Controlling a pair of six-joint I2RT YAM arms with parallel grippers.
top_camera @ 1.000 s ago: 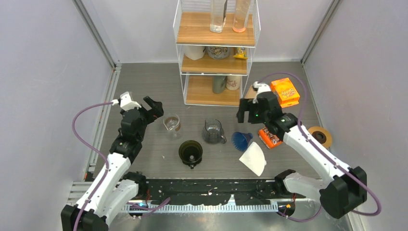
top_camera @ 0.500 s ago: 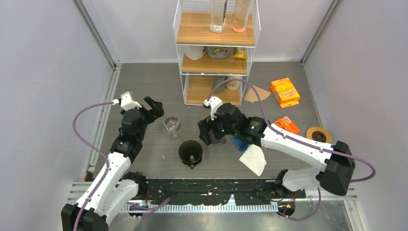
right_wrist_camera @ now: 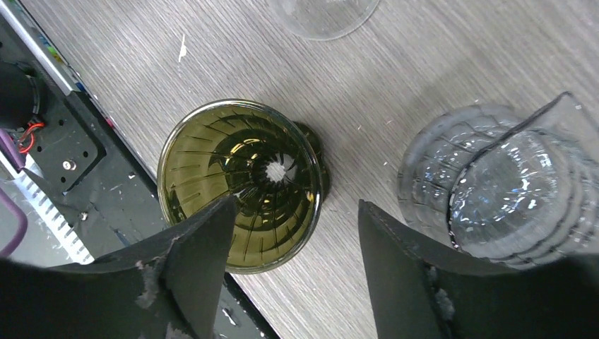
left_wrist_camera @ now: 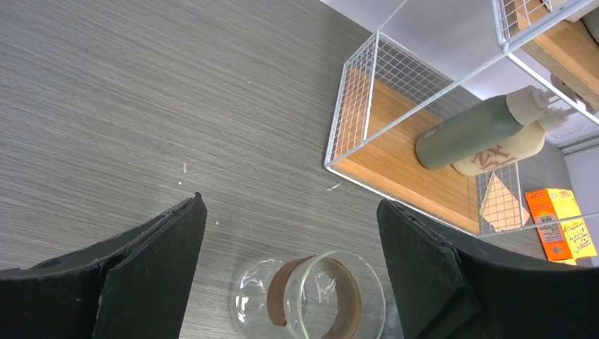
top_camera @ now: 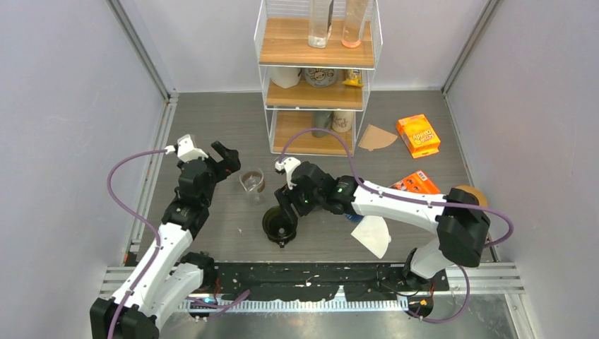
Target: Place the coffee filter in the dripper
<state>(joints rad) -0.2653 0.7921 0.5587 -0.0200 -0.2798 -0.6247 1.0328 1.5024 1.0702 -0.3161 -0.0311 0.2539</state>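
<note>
Olive-green glass made the dripper easy to pick out. It stood upright on the surface close to the front rail, mouth up and empty. Its axis was vertical, and the wrist camera looked straight down the ribbed funnel to the drain hole.

The right arm stretched across from its own side so that its jaws hung just above the dripper's far rim. They stood parted, one on each side of the rim, with nothing between them. Since they carried no paper, I judged the arm was there to steady or shift the dripper rather than to load it.

The white coffee filter lay flat on the surface to the right of the dripper, apart from it and partly under the right forearm. Its visible part was widest across the middle and tapered to a pointed corner toward the near edge. So its long axis seemed to run roughly far to near, slightly slanted, though the far end was hidden.

A clear glass server stood just beside the dripper, which left little room on that side. The left arm waited at its own side, probably to keep clear, its jaws spread wide and empty above a small glass beaker.
</note>
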